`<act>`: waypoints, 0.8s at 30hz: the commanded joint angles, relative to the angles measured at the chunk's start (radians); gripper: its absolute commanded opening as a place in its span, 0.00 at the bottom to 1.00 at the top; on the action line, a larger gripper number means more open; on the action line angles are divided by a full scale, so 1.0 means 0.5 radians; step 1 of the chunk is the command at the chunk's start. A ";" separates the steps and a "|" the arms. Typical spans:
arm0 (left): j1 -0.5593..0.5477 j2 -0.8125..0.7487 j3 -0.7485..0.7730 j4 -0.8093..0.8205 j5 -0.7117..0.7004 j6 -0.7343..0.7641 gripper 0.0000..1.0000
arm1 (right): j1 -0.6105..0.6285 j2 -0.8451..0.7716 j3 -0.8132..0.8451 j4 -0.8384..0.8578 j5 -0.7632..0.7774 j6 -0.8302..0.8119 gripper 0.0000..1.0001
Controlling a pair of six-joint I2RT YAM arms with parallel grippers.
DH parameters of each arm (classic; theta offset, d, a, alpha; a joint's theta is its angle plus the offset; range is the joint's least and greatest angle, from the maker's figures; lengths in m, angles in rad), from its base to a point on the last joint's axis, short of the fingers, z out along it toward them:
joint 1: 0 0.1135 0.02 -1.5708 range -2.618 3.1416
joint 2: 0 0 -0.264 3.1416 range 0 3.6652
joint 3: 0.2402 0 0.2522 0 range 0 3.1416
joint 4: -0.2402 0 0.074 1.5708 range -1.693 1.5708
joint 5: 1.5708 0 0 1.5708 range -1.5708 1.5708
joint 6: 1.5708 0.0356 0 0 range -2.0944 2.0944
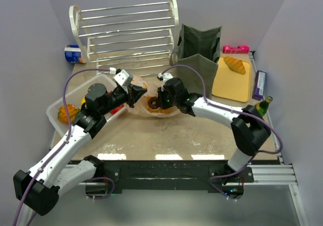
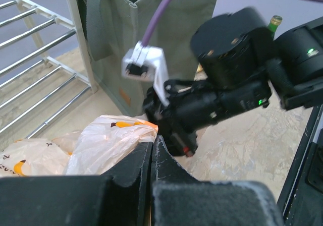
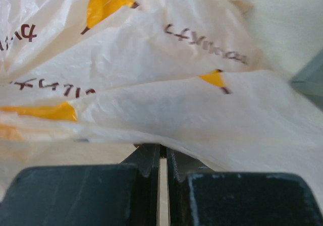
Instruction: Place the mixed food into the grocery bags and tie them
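The dark olive-green boxy fabric tote [image 1: 199, 52] stands upright on the beige counter [image 1: 166, 135]. In front of the tote and to its left lies the thin translucent peach plastic bag with orange print [image 1: 144, 107]. On the bag's side away from the tote, the left gripper [image 2: 153, 143] has its jaws closed on bunched film. On the tote side, the right gripper [image 3: 162, 155] has its jaws pinched on the film.

Table centre: thin peach plastic bag [image 1: 151, 106]. 1 o'clock: dark olive fabric tote [image 1: 202, 42], just right of white slatted plastic rack [image 1: 126, 32] at 12 o'clock. 9 o'clock: clear plastic bin [image 1: 83, 85], orange fruit [image 1: 65, 114] inside. 2 o'clock: yellow flat cutting board [image 1: 229, 87], bread loaf [image 1: 234, 64] on it. 3 o'clock: green bottle [image 1: 263, 105].
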 commanded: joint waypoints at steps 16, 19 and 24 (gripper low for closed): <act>0.008 -0.029 -0.011 0.088 -0.028 0.063 0.00 | 0.124 -0.257 -0.071 0.147 0.099 -0.042 0.81; 0.008 -0.032 -0.017 0.075 -0.080 0.075 0.00 | 0.127 -0.591 -0.160 -0.046 0.185 -0.097 0.71; 0.008 -0.017 -0.005 0.063 -0.086 0.084 0.00 | 0.118 -1.120 -0.072 -0.399 0.739 -0.278 0.78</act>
